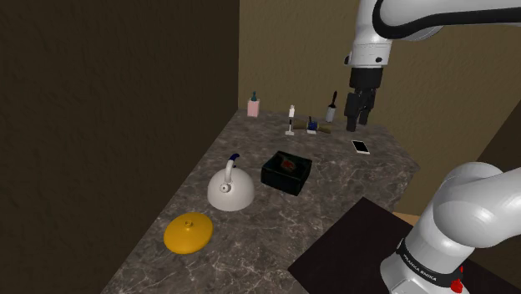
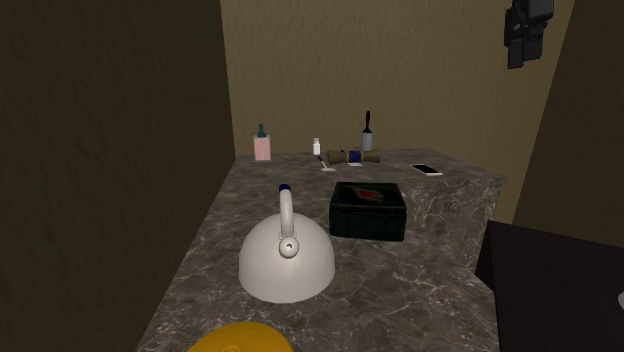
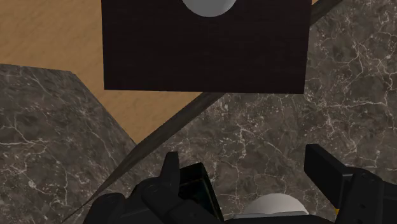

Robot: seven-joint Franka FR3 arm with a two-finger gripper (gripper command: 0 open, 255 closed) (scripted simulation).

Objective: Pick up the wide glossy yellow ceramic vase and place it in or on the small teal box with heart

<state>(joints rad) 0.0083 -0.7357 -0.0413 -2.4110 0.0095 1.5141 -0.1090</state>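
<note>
The dark marbled counter (image 1: pixel 359 188) runs away from the white arm (image 1: pixel 365 38), which rears over its far end. On the counter a white kettle (image 1: pixel 231 190) stands midway. The wide yellow vase (image 1: pixel 188 231) sits just in front of the kettle at the near end, untouched, and the small dark box (image 1: pixel 286 171) with a red mark inside lies beside the kettle, toward the shoulder view's right. The black gripper (image 1: pixel 356 117) hangs high above the far end, fingers spread and clasping nothing (the wrist view has marble and the kettle far below between them).
</note>
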